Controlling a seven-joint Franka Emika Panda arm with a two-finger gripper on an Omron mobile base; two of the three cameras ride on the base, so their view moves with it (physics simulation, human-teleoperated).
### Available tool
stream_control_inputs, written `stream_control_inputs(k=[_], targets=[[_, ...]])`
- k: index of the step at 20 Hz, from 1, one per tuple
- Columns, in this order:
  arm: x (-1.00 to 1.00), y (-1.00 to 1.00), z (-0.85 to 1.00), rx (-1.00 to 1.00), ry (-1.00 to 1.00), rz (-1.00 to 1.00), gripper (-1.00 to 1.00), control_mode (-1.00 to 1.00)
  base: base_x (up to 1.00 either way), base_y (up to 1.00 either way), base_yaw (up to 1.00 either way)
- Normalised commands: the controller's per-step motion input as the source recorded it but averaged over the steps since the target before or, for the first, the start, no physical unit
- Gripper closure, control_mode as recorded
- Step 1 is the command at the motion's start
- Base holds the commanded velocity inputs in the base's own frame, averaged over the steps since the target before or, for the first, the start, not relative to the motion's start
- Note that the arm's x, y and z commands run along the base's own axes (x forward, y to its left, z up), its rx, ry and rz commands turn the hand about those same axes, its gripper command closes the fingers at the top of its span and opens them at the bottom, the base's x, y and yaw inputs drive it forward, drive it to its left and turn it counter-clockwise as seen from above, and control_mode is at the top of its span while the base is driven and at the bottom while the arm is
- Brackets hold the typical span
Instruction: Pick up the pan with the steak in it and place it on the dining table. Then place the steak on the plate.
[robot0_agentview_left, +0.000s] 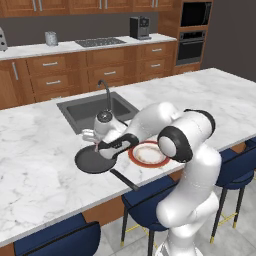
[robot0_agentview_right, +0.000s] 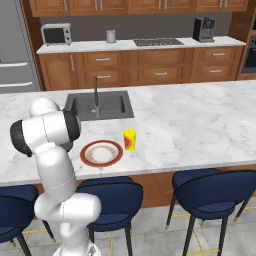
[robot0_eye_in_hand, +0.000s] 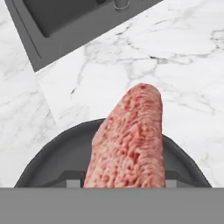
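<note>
The black pan (robot0_agentview_left: 91, 162) rests on the marble dining table (robot0_agentview_left: 40, 165), just left of the red-rimmed plate (robot0_agentview_left: 148, 154), its thin handle pointing off the near edge. My gripper (robot0_agentview_left: 96, 146) reaches down into the pan. In the hand view the pinkish-red steak (robot0_eye_in_hand: 131, 140) stands tilted up out of the pan (robot0_eye_in_hand: 57, 162), with my gripper (robot0_eye_in_hand: 124, 181) shut on its near end, a fingertip against each side. The plate (robot0_agentview_right: 101, 153) lies bare on the dining table (robot0_agentview_right: 190, 125).
A dark inset sink (robot0_agentview_left: 95, 110) with a tap (robot0_agentview_left: 106, 92) lies just beyond the pan. A yellow can (robot0_agentview_right: 130, 140) stands right of the plate. Blue chairs (robot0_agentview_right: 210, 190) line the table's near edge. The wall counter with a cooktop (robot0_agentview_left: 100, 42) runs behind.
</note>
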Motion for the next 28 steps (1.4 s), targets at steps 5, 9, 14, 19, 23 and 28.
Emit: stream_control_inputs(k=[5,9,14,19,23,28], targets=[[-0.15,-0.89,0.24,0.0,0.07,-0.15,1.0,-1.0,0.0,0.0,0.0],[-0.14,-1.0,0.09,0.0,0.06,-0.13,1.0,-1.0,0.0,0.0,0.0],[-0.13,-1.0,0.02,0.01,0.01,-0.12,1.0,-1.0,0.0,0.0,0.0],[-0.09,-0.84,-0.03,0.01,0.0,-0.08,1.0,-1.0,0.0,0.0,0.0],[0.0,-0.11,-0.01,0.0,0.0,0.0,1.0,-1.0,0.0,0.0,0.0],[-0.05,-0.19,-0.3,0.0,0.0,0.0,1.0,-1.0,0.0,0.0,0.0]])
